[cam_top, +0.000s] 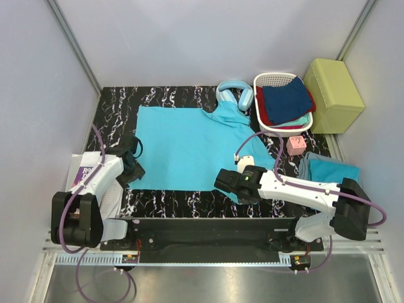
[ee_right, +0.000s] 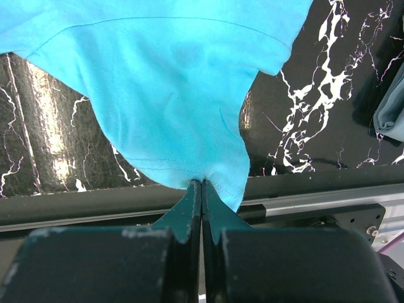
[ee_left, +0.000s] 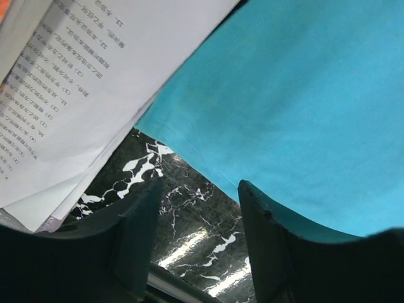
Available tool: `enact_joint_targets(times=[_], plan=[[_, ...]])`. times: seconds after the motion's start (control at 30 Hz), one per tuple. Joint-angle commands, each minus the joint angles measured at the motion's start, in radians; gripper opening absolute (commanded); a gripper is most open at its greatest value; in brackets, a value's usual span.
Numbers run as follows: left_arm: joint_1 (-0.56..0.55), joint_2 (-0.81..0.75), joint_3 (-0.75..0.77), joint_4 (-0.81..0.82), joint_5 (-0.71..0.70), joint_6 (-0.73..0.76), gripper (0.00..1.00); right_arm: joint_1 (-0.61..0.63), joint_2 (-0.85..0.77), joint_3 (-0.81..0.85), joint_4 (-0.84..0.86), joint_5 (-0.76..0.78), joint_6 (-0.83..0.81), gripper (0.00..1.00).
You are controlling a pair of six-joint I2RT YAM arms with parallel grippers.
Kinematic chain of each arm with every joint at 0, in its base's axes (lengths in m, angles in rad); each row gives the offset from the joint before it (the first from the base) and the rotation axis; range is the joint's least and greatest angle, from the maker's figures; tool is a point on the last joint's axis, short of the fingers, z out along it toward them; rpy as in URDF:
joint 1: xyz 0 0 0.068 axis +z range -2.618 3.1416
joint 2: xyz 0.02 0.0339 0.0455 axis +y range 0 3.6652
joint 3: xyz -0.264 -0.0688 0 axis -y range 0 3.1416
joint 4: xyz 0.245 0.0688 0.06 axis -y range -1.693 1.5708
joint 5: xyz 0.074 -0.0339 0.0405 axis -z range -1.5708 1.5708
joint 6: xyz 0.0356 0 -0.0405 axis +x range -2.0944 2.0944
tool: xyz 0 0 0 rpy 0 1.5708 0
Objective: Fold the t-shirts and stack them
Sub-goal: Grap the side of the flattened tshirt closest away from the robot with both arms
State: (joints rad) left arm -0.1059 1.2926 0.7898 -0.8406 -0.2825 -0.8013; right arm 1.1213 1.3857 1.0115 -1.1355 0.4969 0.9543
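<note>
A light blue t-shirt [cam_top: 189, 145] lies spread on the black marble table [cam_top: 113, 107]. My right gripper [cam_top: 228, 181] is shut on its near right hem, which hangs from the closed jaws in the right wrist view [ee_right: 170, 107]. My left gripper [cam_top: 134, 165] is open at the shirt's near left edge; its wrist view shows the shirt [ee_left: 303, 107] lying past the fingers [ee_left: 268, 240], with bare table between them. A folded teal and grey shirt [cam_top: 328, 169] lies at the right. More folded shirts, dark blue on top [cam_top: 287, 101], fill a white basket [cam_top: 268, 80].
Printed paper sheets [cam_top: 95, 180] lie under the left arm, also seen in the left wrist view [ee_left: 82, 82]. Light blue headphones [cam_top: 235, 93] sit at the back beside the basket. A small pink cube [cam_top: 296, 145] stands right of the shirt. A yellow-green box [cam_top: 334, 95] stands at the far right.
</note>
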Motion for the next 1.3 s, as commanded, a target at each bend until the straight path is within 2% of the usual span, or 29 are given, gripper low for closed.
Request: enact_joint_targets(times=[0.0,0.1,0.13,0.37,0.47,0.63,0.83,1.0,1.07,1.1,1.27], plan=[[0.040,0.033,0.006,0.002,0.012,0.001,0.49,0.008,-0.002,0.015,0.013,0.040,0.018,0.00],[0.064,0.053,0.000,-0.002,0.046,-0.010,0.39,0.009,-0.001,0.010,0.013,0.038,0.023,0.00],[0.069,0.056,-0.001,-0.003,0.055,-0.010,0.39,0.009,0.001,0.009,0.014,0.038,0.024,0.00],[0.078,0.103,-0.015,0.027,0.098,-0.004,0.44,0.008,0.006,0.010,0.017,0.029,0.035,0.00],[0.086,0.155,-0.006,0.046,0.135,0.016,0.49,0.009,0.004,0.010,0.016,0.031,0.040,0.00],[0.087,0.191,0.015,0.060,0.157,0.040,0.48,0.008,-0.005,0.007,0.006,0.028,0.057,0.00],[0.087,0.191,0.022,0.063,0.146,0.059,0.37,0.006,-0.002,0.001,0.010,0.020,0.069,0.00],[0.086,0.166,0.012,0.054,0.155,0.047,0.13,0.009,0.010,0.007,0.010,0.022,0.064,0.00],[0.086,0.139,0.012,0.038,0.158,0.044,0.08,0.008,0.012,0.010,0.011,0.023,0.063,0.00],[0.086,0.126,0.012,0.032,0.161,0.042,0.00,0.008,0.013,0.016,0.011,0.025,0.058,0.00],[0.072,0.031,0.032,-0.037,0.178,0.031,0.00,0.009,0.012,0.062,-0.020,0.052,0.058,0.00]])
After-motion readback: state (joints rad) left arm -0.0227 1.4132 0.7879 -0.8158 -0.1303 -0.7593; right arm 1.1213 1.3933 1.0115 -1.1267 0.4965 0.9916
